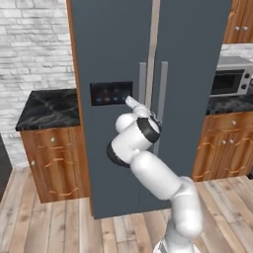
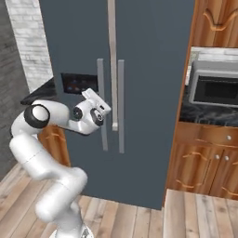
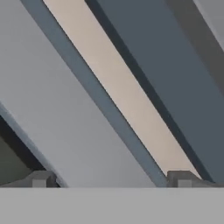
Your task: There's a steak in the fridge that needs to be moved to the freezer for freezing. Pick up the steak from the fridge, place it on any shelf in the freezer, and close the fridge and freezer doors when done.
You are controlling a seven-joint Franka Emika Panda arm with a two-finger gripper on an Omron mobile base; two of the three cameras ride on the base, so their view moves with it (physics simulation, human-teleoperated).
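Observation:
The tall dark blue-grey unit stands with both doors against it, and the steak and shelves are hidden behind them. The freezer door (image 1: 106, 54) on the left carries a black dispenser panel (image 1: 111, 93) (image 2: 74, 83). The plain fridge door (image 1: 192, 74) (image 2: 153, 69) is on the right. A pale beige strip (image 1: 154, 44) (image 3: 127, 87) runs down the seam between them. My gripper (image 1: 132, 103) (image 2: 100, 103) (image 3: 111, 180) is open at the freezer door's grey bar handle (image 1: 142, 79) (image 2: 100, 79) (image 3: 74, 118). In the hand view the bar lies between the spread fingertips (image 3: 41, 179).
A black counter on wooden cabinets (image 1: 47, 106) adjoins the unit on the left. To the right, a microwave (image 1: 231, 79) (image 2: 216, 88) sits on a counter above wooden cabinets (image 2: 204, 158). The fridge door's handle (image 1: 163, 99) (image 2: 121, 107) is just beside my hand. Wooden floor lies below.

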